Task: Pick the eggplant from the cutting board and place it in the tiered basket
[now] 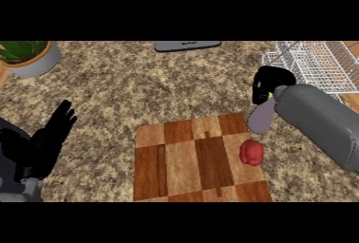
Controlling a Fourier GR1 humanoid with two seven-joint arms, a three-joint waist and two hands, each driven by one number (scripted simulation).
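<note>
My right hand (270,81) is curled round the eggplant (261,117), lifted just off the board's (189,161) corner, left hand (54,130) resting open, and I reckon that dangling end could catch the basket (316,66) rim going in.

speckled counter (140,90), cutting board (182,166), potted plant (28,57)

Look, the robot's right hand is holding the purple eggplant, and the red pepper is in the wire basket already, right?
Not quite. In the head view the red pepper lies on the cutting board, not in the wire basket. The right hand does hold the purple eggplant.
</note>
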